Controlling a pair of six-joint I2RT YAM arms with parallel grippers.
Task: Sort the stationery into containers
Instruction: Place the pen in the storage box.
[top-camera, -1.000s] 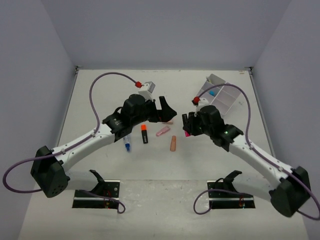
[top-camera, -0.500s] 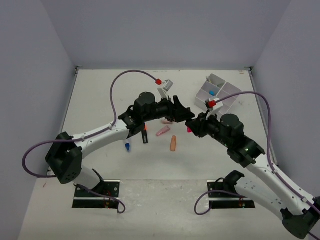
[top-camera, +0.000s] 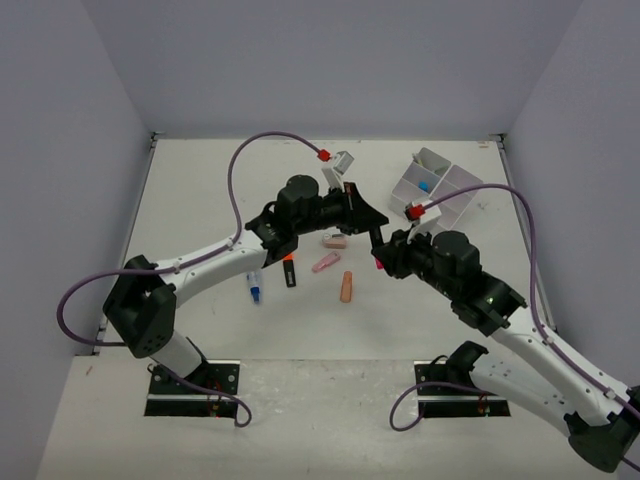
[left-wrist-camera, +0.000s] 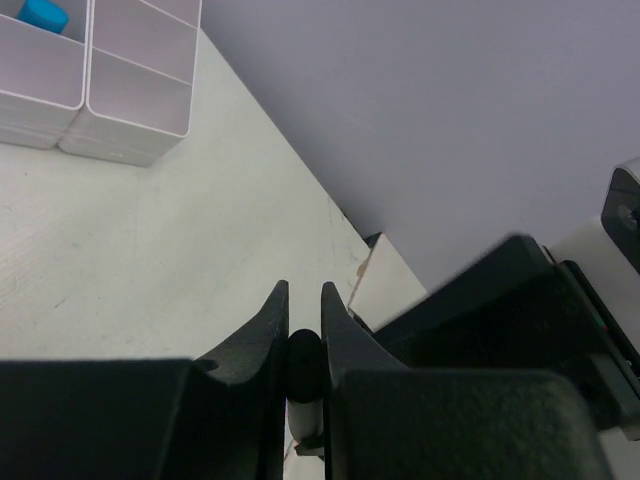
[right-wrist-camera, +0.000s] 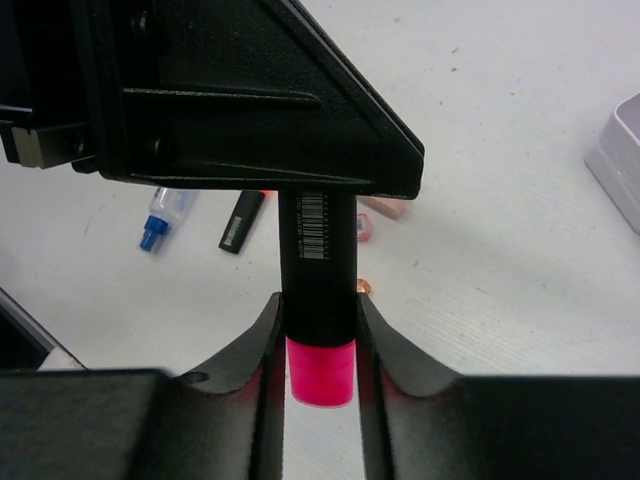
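Note:
A black highlighter with a pink cap (right-wrist-camera: 318, 270) hangs between both arms above the table's middle (top-camera: 376, 246). My right gripper (right-wrist-camera: 318, 300) has its fingertips against the body just above the cap. My left gripper (left-wrist-camera: 303, 300) is shut on the highlighter's black end (left-wrist-camera: 303, 360), and its dark body (right-wrist-camera: 250, 100) fills the top of the right wrist view. The white divided tray (top-camera: 440, 190) stands at the back right with a blue item (top-camera: 426, 185) in one compartment; it also shows in the left wrist view (left-wrist-camera: 120, 100).
On the table lie an orange-capped highlighter (top-camera: 289, 268), a blue marker (top-camera: 255, 290), two pink erasers (top-camera: 335, 241) (top-camera: 325, 263) and a peach eraser (top-camera: 346, 286). White walls close the table's back and sides.
My left arm reached right to the right gripper and its jaws closed on the highlighter's black end. The right arm turned toward the centre with the highlighter.

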